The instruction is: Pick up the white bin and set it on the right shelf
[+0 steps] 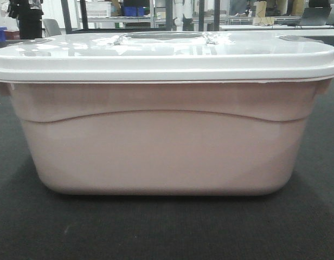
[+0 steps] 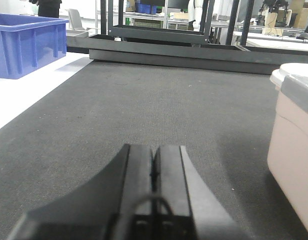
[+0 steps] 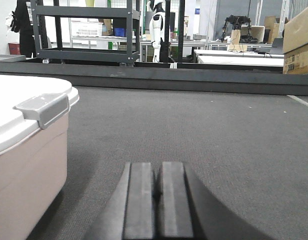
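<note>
The bin [image 1: 167, 141] stands upright on the grey counter [image 1: 156, 233] with its lid on. Its long side is turned to the front camera, so its long axis runs from left to right across the robot.

The left claw [image 2: 155, 170] is low over the counter. Its two fingers are pressed together and nothing is between them. From this claw the bin [image 2: 294, 150] lies to the right and a little ahead, and only one end of it shows at the picture's edge.

The right claw [image 3: 156, 185] is in the same condition: closed, empty, low over the counter. From it the bin [image 3: 24, 165] lies to the left, with the grey latch [image 3: 41, 107] on that end facing the claw.

So the bin sits between the two claws, one short end towards each, and touches neither. I judge that both arms are about equally near. The bin fills more of the right view, but this does not settle which arm is nearer.

A tub this broad probably needs both arms, each claw opening and coming inward to its own end. I can make out the steel shelf in these views.
</note>
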